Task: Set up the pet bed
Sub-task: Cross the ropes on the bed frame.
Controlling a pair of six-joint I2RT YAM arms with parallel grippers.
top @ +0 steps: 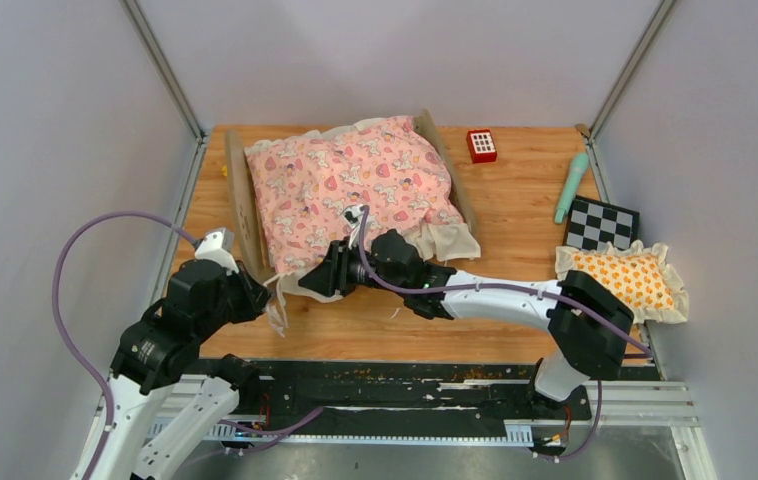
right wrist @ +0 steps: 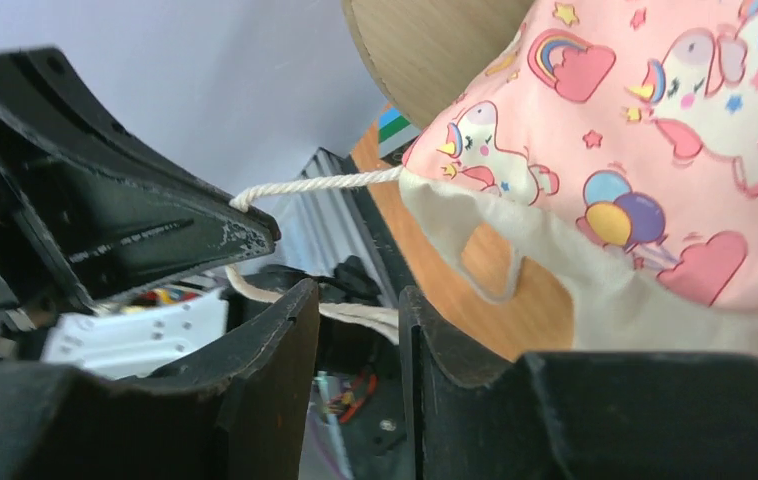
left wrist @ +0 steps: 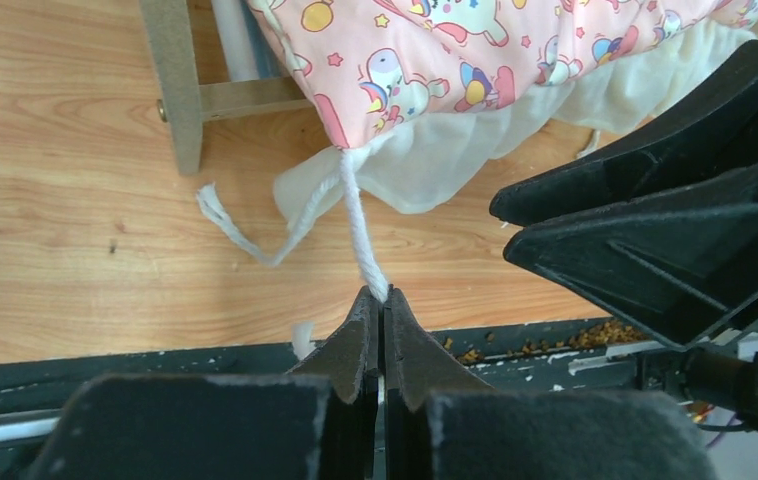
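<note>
The left end effector (left wrist: 383, 300) is pressed together on a white cord (left wrist: 358, 225). The cord runs straight out from its tips, pulled tight, up to the corner of the pink quilt (left wrist: 435, 60). The quilt lies on the pet bed (top: 242, 200), which sits on the surface (top: 515, 230) just past both end effectors. A leg (left wrist: 180, 100) of the bed is ahead of the left tips and a bit to their left. A second cord (left wrist: 235, 228) from the same corner lies loose on the surface, also to the left of those tips.

The right end effector (right wrist: 357, 300) is right beside the left one, at the same quilt corner. Its jaws are spread a little. A bit of cord crosses the gap behind them, but they do not pinch it.

I think the step is fixing the quilt's corner to the bed with its cords. Next, the right end effector probably needs to close on the loose cord. That cord is thin and floppy, so the tips must come right over it. The left one should hold its cord tight. The little pillow (top: 623, 278) is far to the right of both, not on the bed.
</note>
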